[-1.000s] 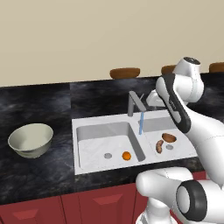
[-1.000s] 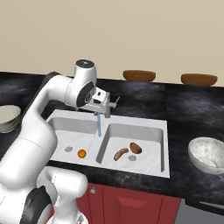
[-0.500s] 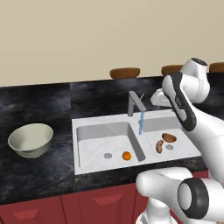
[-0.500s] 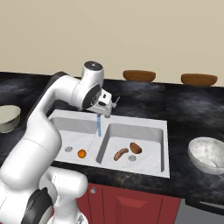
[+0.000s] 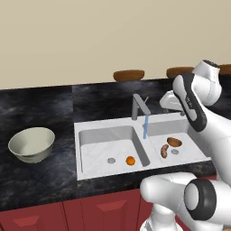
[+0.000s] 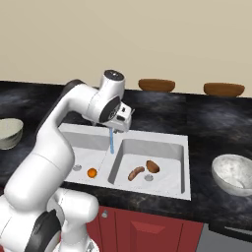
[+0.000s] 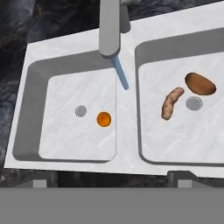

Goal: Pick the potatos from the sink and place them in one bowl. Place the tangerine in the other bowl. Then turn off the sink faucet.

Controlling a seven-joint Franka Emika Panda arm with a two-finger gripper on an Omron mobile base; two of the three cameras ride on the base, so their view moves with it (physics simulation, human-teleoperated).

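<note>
The white double sink [image 7: 127, 127] lies below my hand. A tangerine [image 7: 103, 119] [image 5: 130, 160] [image 6: 91, 173] rests in the left basin beside its drain. Two potatos lie in the right basin: a rounder dark one [image 7: 200, 84] [image 6: 152, 166] and a longer reddish one [image 7: 172, 103] [image 6: 136, 173]. The grey sink faucet [image 7: 109, 26] [image 5: 140, 106] pours a thin blue stream [image 7: 120, 72] at the divider. My gripper [image 7: 109, 180] [image 6: 118, 128] hangs open and empty above the faucet. A pale cream-green bowl [image 5: 31, 143] [image 6: 7, 133] stands left of the sink.
A speckled grey-white bowl [image 6: 234, 172] stands on the dark counter right of the sink. Flat brown ovals [image 5: 128, 74] [image 6: 156, 84] [image 6: 224, 89] sit along the back wall. Red cabinet fronts [image 6: 147, 231] run below the counter edge.
The arm has swung its hand a little to the right over the sink and slightly lower. The gripper stays open. The potatos, tangerine and bowls have not moved.
</note>
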